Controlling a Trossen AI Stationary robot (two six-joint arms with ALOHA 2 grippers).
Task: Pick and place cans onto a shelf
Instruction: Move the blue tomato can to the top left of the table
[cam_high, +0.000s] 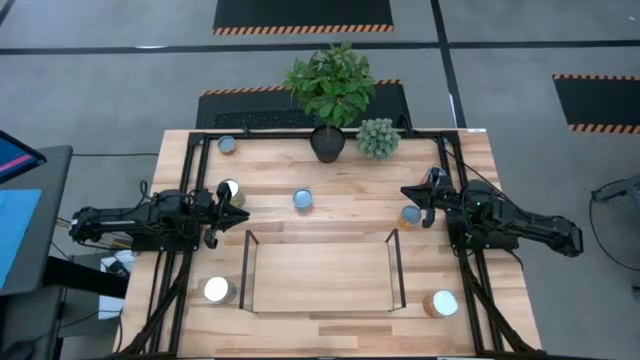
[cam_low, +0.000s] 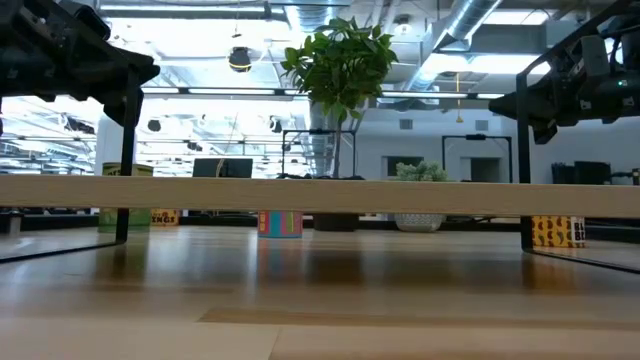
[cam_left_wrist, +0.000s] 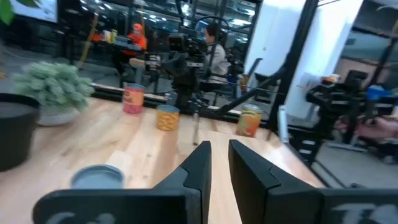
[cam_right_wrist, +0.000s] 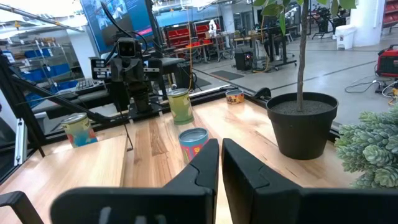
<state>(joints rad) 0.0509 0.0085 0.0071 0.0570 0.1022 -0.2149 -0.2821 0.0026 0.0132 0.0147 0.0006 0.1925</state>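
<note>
Arms stretch inward, left claw apparently beside a can.

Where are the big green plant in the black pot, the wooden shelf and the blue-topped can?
Green leafy plant (cam_high: 332, 82), high view, leaves.
Light-wood shelf (cam_high: 318, 277), high view, bare board.
Blue-topped can (cam_high: 303, 200), high view, top.

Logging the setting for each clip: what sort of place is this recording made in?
Most likely a robotics lab or workshop. The table stands on grey floor marked with hazard-striped mats, exposed ducts run overhead, and shelving with red bins lines the open hall behind.
</note>
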